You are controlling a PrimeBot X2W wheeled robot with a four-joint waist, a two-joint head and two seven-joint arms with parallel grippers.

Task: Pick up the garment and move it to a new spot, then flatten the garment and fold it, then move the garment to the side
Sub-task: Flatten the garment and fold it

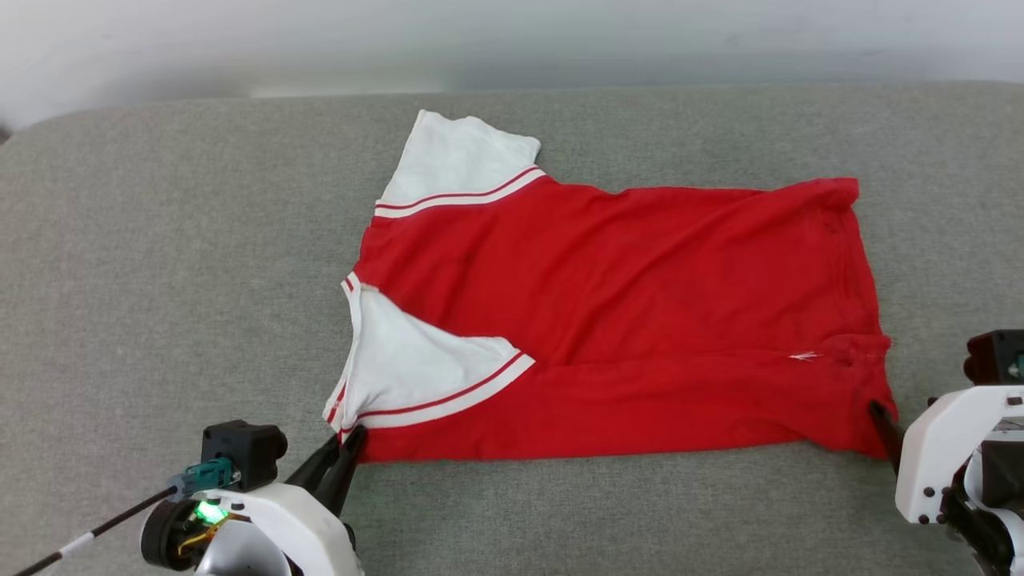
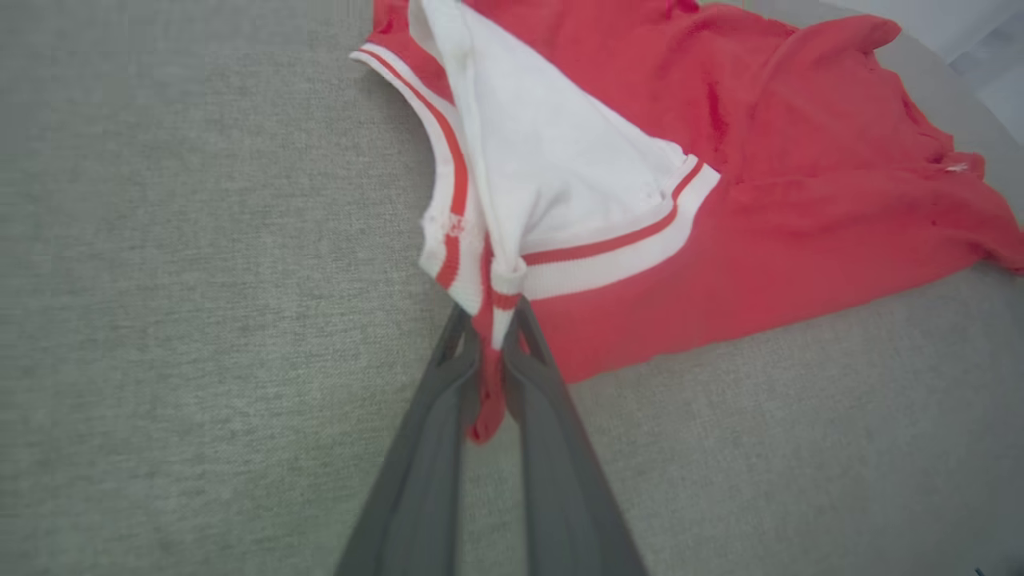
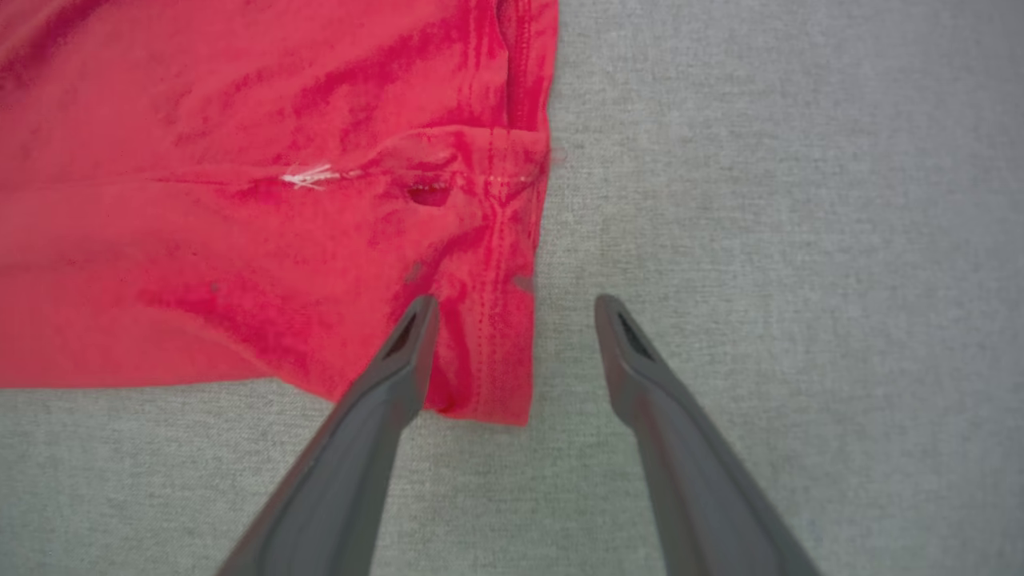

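The garment is a red jersey with white striped-trim sleeves, lying spread on the grey cushion with its near long edge folded over. My left gripper is shut on the garment's near left corner, by the folded white sleeve. In the left wrist view the two fingers pinch bunched red and white cloth. My right gripper stands open at the near right hem corner. Its left finger lies over the red cloth and its right finger over bare cushion.
The grey fabric cushion stretches wide to the left and right of the garment and in front of it. A pale wall runs behind the cushion's far edge.
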